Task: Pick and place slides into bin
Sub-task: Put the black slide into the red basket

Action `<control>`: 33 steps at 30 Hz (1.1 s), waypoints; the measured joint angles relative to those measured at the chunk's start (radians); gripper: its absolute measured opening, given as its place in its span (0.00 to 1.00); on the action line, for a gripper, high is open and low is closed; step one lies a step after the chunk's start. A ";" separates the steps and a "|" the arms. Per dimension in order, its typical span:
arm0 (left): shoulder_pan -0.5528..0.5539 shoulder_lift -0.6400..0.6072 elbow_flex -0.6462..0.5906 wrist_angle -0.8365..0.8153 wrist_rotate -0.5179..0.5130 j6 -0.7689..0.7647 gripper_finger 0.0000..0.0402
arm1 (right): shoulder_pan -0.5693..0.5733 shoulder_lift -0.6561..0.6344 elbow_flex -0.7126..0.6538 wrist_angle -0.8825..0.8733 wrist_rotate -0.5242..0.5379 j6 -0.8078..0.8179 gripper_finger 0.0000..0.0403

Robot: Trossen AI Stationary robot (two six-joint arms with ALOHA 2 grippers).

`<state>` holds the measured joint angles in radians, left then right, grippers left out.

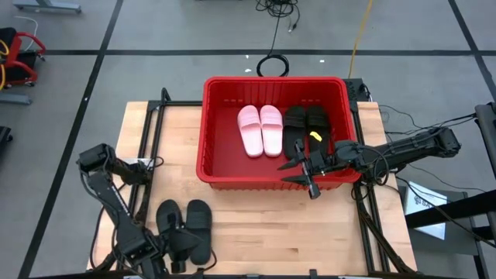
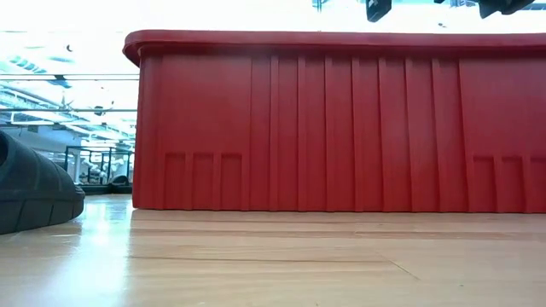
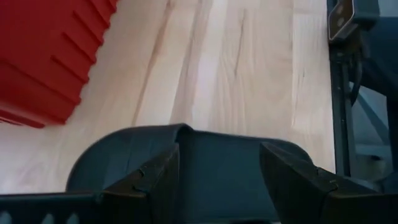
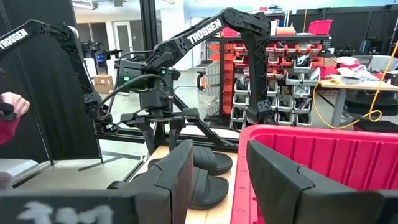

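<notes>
Four slides are lying in the red bin (image 1: 213,132); two are waiting on the table.

Pink slides (image 1: 260,130) are sitting beside a black pair (image 1: 304,128) at 3 o'clock. The left gripper (image 1: 180,249), jaws released, is hovering over the table pair (image 1: 187,226). The right gripper (image 1: 304,168), empty, jaws parted, is hanging at the bin's 5 o'clock rim. The left arm (image 4: 205,28) is reading "TROSSEN".

Even overhead light is cast; the low view is washed out above the bin (image 2: 341,119), with glare reflected off the table (image 2: 256,264)
</notes>
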<state>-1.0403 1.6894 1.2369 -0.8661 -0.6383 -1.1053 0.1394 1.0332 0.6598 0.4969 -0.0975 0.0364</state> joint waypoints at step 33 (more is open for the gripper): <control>0.010 0.164 0.001 -0.196 0.119 -0.160 0.54 | 0.000 0.000 0.000 -0.016 0.000 0.005 0.35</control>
<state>-1.0298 1.8538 1.2379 -1.0616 -0.5192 -1.2657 0.1394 1.0332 0.6598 0.4812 -0.0978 0.0410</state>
